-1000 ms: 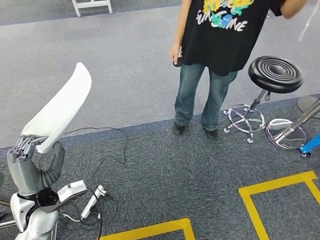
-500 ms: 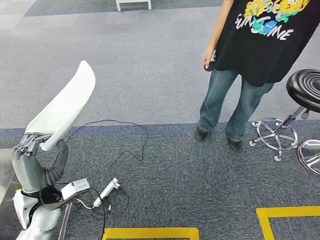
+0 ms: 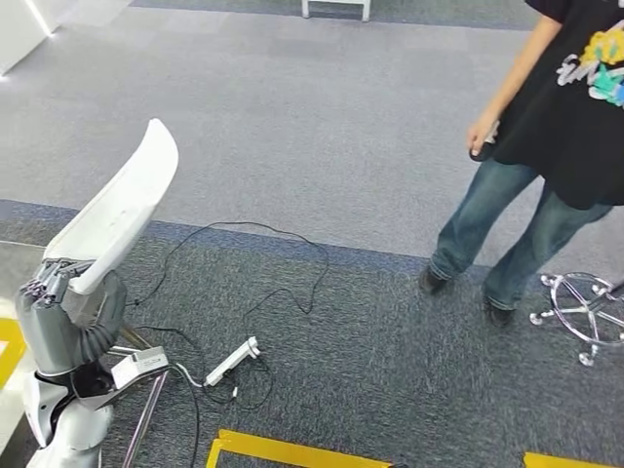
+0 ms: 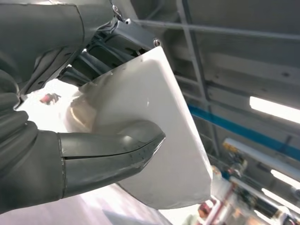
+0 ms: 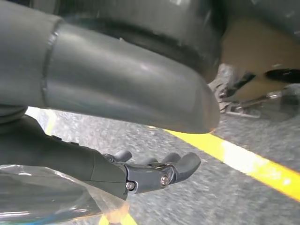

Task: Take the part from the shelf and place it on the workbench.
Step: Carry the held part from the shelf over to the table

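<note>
Writing: the person's black T-shirt carries a colourful print with white lettering, cut off at the frame edge and not readable; the small label on the white box by my left wrist is too small to read.
Part: a long, curved white panel, smooth and plain, with no marking I can make out.
Where the part is: in my left hand, raised above the grey carpet at the lower left of the head view.
Long axis: it runs from my hand up and away to the right, the rounded free end highest and farthest from me; the panel is tilted, not upright and not flat.
Left hand: closed around the lower end of the panel; in the left wrist view my thick grey thumb presses across one white face and the darker fingers lie against the other side.
Right hand: holds nothing; its fingers are stretched out and slightly curled above the carpet, near a yellow floor line.
Floor: a black cable loops over the dark carpet to a white power strip; yellow tape marks lie along the near edge.
Person: stands at the right in blue jeans, beside the chrome base of a stool.
</note>
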You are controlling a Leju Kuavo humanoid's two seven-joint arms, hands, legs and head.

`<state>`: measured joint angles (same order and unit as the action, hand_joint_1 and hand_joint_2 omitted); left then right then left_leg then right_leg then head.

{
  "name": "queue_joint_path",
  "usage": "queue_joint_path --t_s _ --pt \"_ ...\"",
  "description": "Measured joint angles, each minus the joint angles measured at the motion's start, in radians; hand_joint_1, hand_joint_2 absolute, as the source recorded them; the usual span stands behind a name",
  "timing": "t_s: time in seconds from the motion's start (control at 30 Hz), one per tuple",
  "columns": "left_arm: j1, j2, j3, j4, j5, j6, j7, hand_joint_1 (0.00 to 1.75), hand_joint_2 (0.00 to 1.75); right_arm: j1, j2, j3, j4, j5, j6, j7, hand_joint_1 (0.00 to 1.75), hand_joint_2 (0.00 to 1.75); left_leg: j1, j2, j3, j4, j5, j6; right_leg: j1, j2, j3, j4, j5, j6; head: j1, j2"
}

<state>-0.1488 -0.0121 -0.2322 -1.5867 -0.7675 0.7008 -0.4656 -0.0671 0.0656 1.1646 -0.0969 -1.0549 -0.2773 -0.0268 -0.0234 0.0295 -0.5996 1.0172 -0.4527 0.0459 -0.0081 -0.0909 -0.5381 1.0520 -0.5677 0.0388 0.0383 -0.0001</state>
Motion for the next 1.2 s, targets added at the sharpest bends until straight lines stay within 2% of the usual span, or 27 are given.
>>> queue_joint_path --t_s 0.07,0.13,0.17,0.2,0.23,0.27,0.3,0.37,0.43,0.47,0.53,0.57,0.63,0.67,0.7,0.73,0.8,0.87,0.9,0.93,0.97,1.0,1.03,1.1,1.13,1.17,1.2 --pt "-0.004 -0.003 0.000 0.001 0.000 0.000 -0.001 1.75 1.75 0.000 0.000 0.000 0.000 0.000 0.000 0.000 0.00 0.00 0.005 -0.023 0.008 -0.007 0.000 0.010 -0.003 0.065 -0.056 0.109 -0.049 0.006 0.005 0.000" --pt "-0.003 -0.005 0.000 0.003 0.000 0.000 -0.001 1.75 1.75 0.001 0.000 0.000 0.000 0.000 0.000 0.001 0.00 0.00 0.006 -0.049 0.008 -0.006 -0.002 0.015 -0.004 0.088 -0.131 0.231 -0.087 0.011 0.009 0.000" --pt "-0.002 -0.005 0.000 0.005 0.000 0.000 -0.001 1.75 1.75 0.002 0.000 0.000 0.000 -0.001 0.000 0.001 0.00 0.00 0.007 -0.064 0.009 -0.005 -0.004 0.014 -0.005 0.090 -0.150 0.251 -0.080 0.014 0.009 0.000" --pt "-0.001 -0.005 0.000 0.007 0.000 0.000 -0.001 1.75 1.75 0.003 -0.001 0.000 0.000 -0.001 -0.001 0.002 0.00 0.00 0.009 -0.080 0.011 -0.004 -0.005 0.011 -0.007 0.091 -0.151 0.233 -0.052 0.017 0.010 0.000" --pt "-0.001 -0.005 0.000 0.008 0.001 0.000 -0.001 1.75 1.75 0.004 -0.001 0.000 0.000 -0.001 -0.001 0.002 0.00 0.00 0.012 -0.095 0.013 -0.001 -0.009 0.007 -0.010 0.098 -0.133 0.180 -0.009 0.020 0.010 0.000" --pt "-0.001 -0.006 0.000 0.008 0.001 0.000 -0.001 1.75 1.75 0.004 -0.002 0.000 0.000 -0.001 -0.002 0.002 0.00 0.00 0.015 -0.109 0.014 0.004 -0.013 0.000 -0.015 0.121 -0.108 0.116 0.031 0.024 0.011 0.000" --pt "-0.002 -0.006 0.000 0.009 0.001 0.000 -0.001 1.75 1.75 0.005 -0.002 0.000 0.000 -0.001 -0.002 0.002 0.00 0.00 0.016 -0.122 0.011 0.013 -0.018 -0.006 -0.021 0.151 -0.081 0.056 0.056 0.026 0.012 0.000" --pt "-0.004 -0.006 0.000 0.010 0.001 0.000 0.000 1.75 1.75 0.005 -0.002 0.001 0.000 0.000 -0.003 0.002 0.00 0.00 0.019 -0.146 -0.003 0.025 -0.020 -0.019 -0.027 0.192 -0.053 -0.001 0.063 0.020 0.012 0.000" --pt "-0.003 -0.005 -0.001 0.011 0.001 0.000 0.000 1.75 1.75 0.005 -0.002 0.001 0.000 0.000 -0.004 0.002 0.00 0.00 0.023 -0.168 -0.013 0.026 -0.016 -0.029 -0.025 0.176 -0.047 -0.009 0.058 0.005 0.012 0.000" --pt "-0.002 -0.005 -0.002 0.012 0.000 0.000 0.001 1.75 1.75 0.005 -0.002 0.001 0.000 0.000 -0.004 0.002 0.00 0.00 0.022 -0.160 -0.016 0.030 -0.019 -0.034 -0.025 0.163 -0.042 -0.013 0.058 -0.002 0.011 0.000" --pt "-0.005 -0.004 -0.002 0.012 0.000 0.000 0.001 1.75 1.75 0.006 -0.003 0.001 0.000 0.000 -0.004 0.002 0.00 0.00 0.020 -0.107 -0.040 0.083 -0.046 -0.044 -0.024 0.134 -0.030 -0.021 0.056 -0.015 0.004 0.000" --pt "-0.007 -0.004 -0.002 0.012 0.000 0.000 0.001 1.75 1.75 0.006 -0.003 0.001 0.000 0.000 -0.004 0.002 0.00 0.00 0.020 -0.073 -0.067 0.139 -0.070 -0.048 -0.021 0.119 -0.025 -0.023 0.054 -0.021 0.000 0.000" --pt "-0.007 -0.004 -0.003 0.014 0.000 0.000 0.001 1.75 1.75 0.008 -0.004 0.001 0.000 0.000 -0.004 0.002 0.00 0.00 0.024 -0.046 -0.133 0.264 -0.113 -0.053 -0.016 0.086 -0.017 -0.024 0.047 -0.027 -0.002 0.000" --pt "-0.006 -0.003 -0.003 0.015 0.000 0.000 0.002 1.75 1.75 0.009 -0.005 0.001 0.000 0.000 -0.004 0.002 0.00 0.00 0.025 -0.043 -0.152 0.295 -0.113 -0.054 -0.015 0.070 -0.013 -0.024 0.043 -0.029 -0.002 0.000" --pt "-0.004 -0.003 -0.003 0.016 -0.001 0.000 0.002 1.75 1.75 0.009 -0.005 0.001 0.000 0.000 -0.004 0.002 0.00 0.00 0.026 -0.041 -0.153 0.289 -0.096 -0.053 -0.014 0.055 -0.009 -0.024 0.039 -0.029 -0.002 0.000" --pt "-0.004 -0.002 -0.003 0.017 -0.001 0.000 0.003 1.75 1.75 0.009 -0.005 0.001 0.000 0.000 -0.004 0.002 0.00 0.00 0.026 -0.036 -0.133 0.244 -0.061 -0.051 -0.013 0.042 -0.004 -0.024 0.036 -0.028 -0.002 0.000" --pt "-0.005 -0.001 -0.004 0.017 -0.001 0.000 0.004 1.75 1.75 0.008 -0.005 0.001 0.000 0.000 -0.004 0.002 0.00 0.00 0.016 0.010 -0.069 0.113 -0.001 -0.040 -0.010 0.018 0.008 -0.025 0.027 -0.022 -0.002 0.000" --pt "-0.010 -0.001 -0.006 0.017 -0.002 0.000 0.004 1.75 1.75 0.007 -0.005 0.001 0.000 0.000 -0.004 0.002 0.00 0.00 0.001 0.054 -0.032 0.037 0.009 -0.026 -0.006 -0.004 0.016 -0.028 0.019 -0.013 -0.002 0.000" --pt "-0.011 -0.001 -0.007 0.017 -0.002 0.000 0.004 1.75 1.75 0.007 -0.005 0.001 0.000 0.001 -0.004 0.002 0.00 0.00 -0.005 0.056 -0.030 0.030 0.003 -0.022 -0.004 -0.016 0.019 -0.031 0.017 -0.008 -0.002 0.000" --pt "-0.012 0.000 -0.008 0.016 -0.002 0.000 0.005 1.75 1.75 0.005 -0.005 0.001 0.000 0.001 -0.004 0.002 0.00 0.00 -0.005 0.043 -0.029 0.023 0.002 -0.017 -0.003 -0.030 0.025 -0.034 0.014 -0.003 -0.001 0.000" --pt "-0.012 0.001 -0.008 0.016 -0.002 0.000 0.006 1.75 1.75 0.003 -0.005 0.001 0.000 0.001 -0.004 0.002 0.00 0.00 -0.002 0.030 -0.024 0.017 0.003 -0.013 -0.004 -0.032 0.029 -0.035 0.009 0.002 0.001 0.000" --pt "-0.013 0.001 -0.008 0.016 -0.003 0.000 0.007 1.75 1.75 0.001 -0.005 0.001 0.000 0.001 -0.004 0.002 0.00 0.00 0.002 0.017 -0.018 0.011 0.005 -0.007 -0.005 -0.015 0.029 -0.026 0.000 0.006 0.002 0.000" --pt "-0.015 0.001 -0.009 0.016 -0.003 0.000 0.007 1.75 1.75 -0.001 -0.005 0.001 0.000 0.001 -0.004 0.002 0.00 0.00 0.006 0.004 -0.012 0.004 0.006 -0.002 -0.006 0.013 0.016 0.003 -0.017 0.009 0.005 0.000" --pt "-0.017 0.000 -0.012 0.016 -0.004 0.000 0.008 1.75 1.75 -0.001 -0.005 0.001 0.000 0.002 -0.004 0.002 0.00 0.00 0.011 -0.020 -0.007 0.001 0.007 0.005 -0.007 0.074 -0.051 0.123 -0.069 0.011 0.013 0.000" --pt "-0.016 -0.001 -0.013 0.016 -0.004 0.000 0.010 1.75 1.75 0.001 -0.005 0.001 0.000 0.001 -0.004 0.002 0.00 0.00 0.011 -0.034 -0.007 0.001 0.006 0.007 -0.006 0.085 -0.094 0.193 -0.091 0.011 0.016 0.000" --pt "-0.015 -0.001 -0.014 0.017 -0.005 0.000 0.013 1.75 1.75 0.002 -0.005 0.001 0.000 0.001 -0.004 0.003 0.00 0.00 0.011 -0.048 -0.006 0.001 0.005 0.007 -0.006 0.088 -0.128 0.239 -0.097 0.011 0.017 0.000" --pt "-0.013 -0.001 -0.015 0.017 -0.005 0.000 0.016 1.75 1.75 0.004 -0.005 0.002 0.000 0.001 -0.004 0.004 0.00 0.00 0.011 -0.062 -0.005 0.001 0.004 0.007 -0.005 0.090 -0.146 0.251 -0.082 0.011 0.018 0.000"
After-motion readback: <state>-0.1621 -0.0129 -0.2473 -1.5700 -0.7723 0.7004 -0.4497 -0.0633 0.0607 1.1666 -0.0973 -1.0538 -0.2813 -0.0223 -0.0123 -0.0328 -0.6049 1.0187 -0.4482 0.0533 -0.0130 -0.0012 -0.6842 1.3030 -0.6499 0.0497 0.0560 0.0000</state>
